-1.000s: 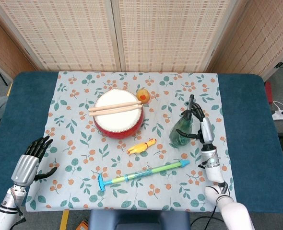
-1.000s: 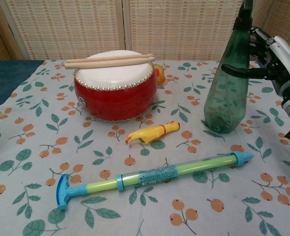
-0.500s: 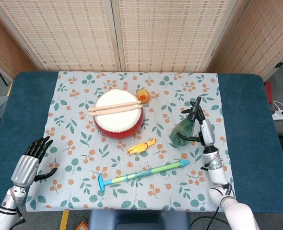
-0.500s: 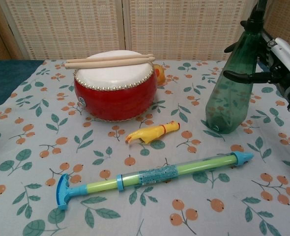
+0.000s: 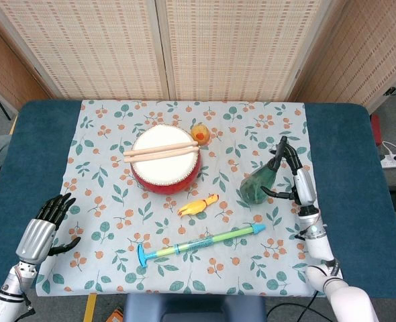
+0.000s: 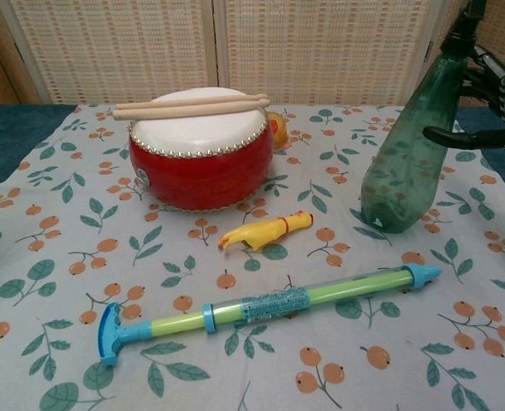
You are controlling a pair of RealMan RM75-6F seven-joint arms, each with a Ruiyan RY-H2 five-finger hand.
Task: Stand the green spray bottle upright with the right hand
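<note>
The green spray bottle (image 5: pixel 258 184) stands on its base on the flowery cloth (image 5: pixel 104 144), on the right side of the bench (image 5: pixel 349 141). It is not straight up. It leans to the right, with its dark top (image 6: pixel 468 19) tipped toward the right robot hand (image 5: pixel 296 178). That robot hand is just beside the bottle, with its fingers (image 6: pixel 466 135) spread. The thumb reaches across the bottle's side, and the top fingers sit by the bottle's neck. Whether the robot hand really grips the bottle or only touches it cannot be told.

The left robot hand (image 5: pixel 45 225) is far away at the lower left edge of the cloth. Its fingers are apart and it holds nothing.

A red drum (image 5: pixel 165 161) sits near the middle, with two wooden sticks (image 5: pixel 160 151) lying across its white top. A small orange duck (image 5: pixel 199 133) is just behind the drum. A yellow rubber chicken (image 5: pixel 198 204) lies in front of the drum. A long green and blue water squirter (image 5: pixel 201 243) lies nearest the front edge.
</note>
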